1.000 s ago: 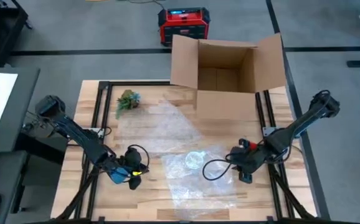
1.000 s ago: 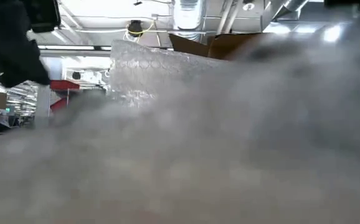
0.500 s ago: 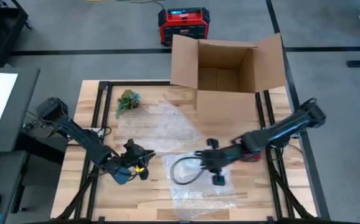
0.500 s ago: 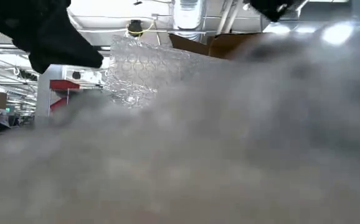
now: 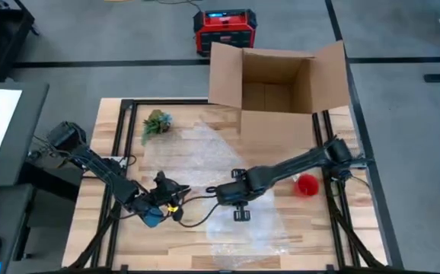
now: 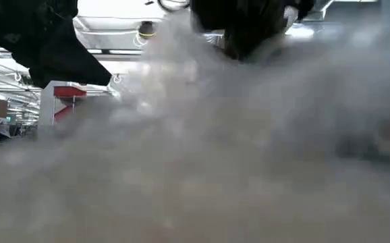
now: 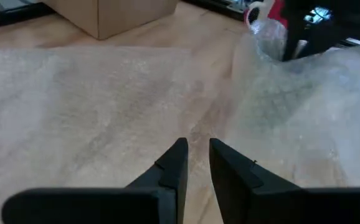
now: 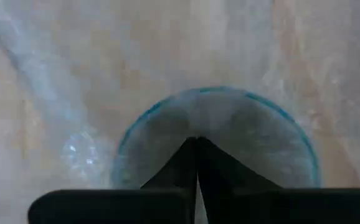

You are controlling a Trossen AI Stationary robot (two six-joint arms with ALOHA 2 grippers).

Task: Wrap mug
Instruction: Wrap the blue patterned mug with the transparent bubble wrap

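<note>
The open cardboard box (image 5: 281, 84) walls off the table's far right edge. The right arm (image 5: 296, 164) stretches across the middle over the bubble wrap (image 5: 205, 152), blocking passage there. A small plant (image 5: 156, 122) sits far left. Bare wood (image 5: 121, 164) along the left side lies free.

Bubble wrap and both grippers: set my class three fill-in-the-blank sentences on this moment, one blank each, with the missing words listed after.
1. The right gripper is over the sheet of ____ wrap.
2. The cardboard box at the table's far edge is ____, flaps up.
3. The small ____ object lies beside the right arm.

Missing words: bubble; open; red
</note>
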